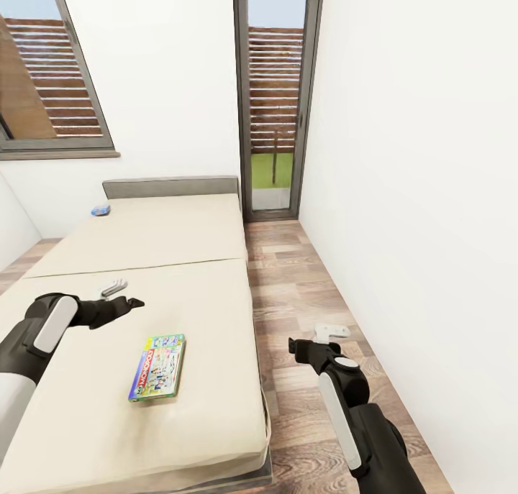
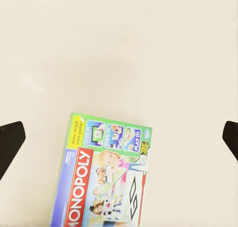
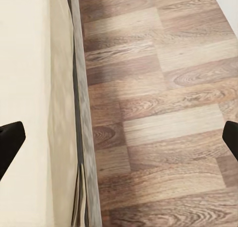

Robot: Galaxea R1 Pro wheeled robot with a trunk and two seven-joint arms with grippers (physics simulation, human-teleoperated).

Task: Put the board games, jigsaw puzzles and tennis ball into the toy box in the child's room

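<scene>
The flat green printed board game box lettered MONOPOLY (image 1: 157, 367) is seen lying flat on the plain beige mattress of the low bed (image 1: 165, 242), near its right edge. A small blue object (image 1: 101, 210) is noted by the low grey headboard (image 1: 171, 186). The left gripper (image 1: 121, 294) is held above the mattress, jaws spread wide, nothing grasped. The right gripper (image 1: 316, 338) is held over the wood-plank floor (image 1: 302, 293) beside the bed, likewise wide apart and empty.
</scene>
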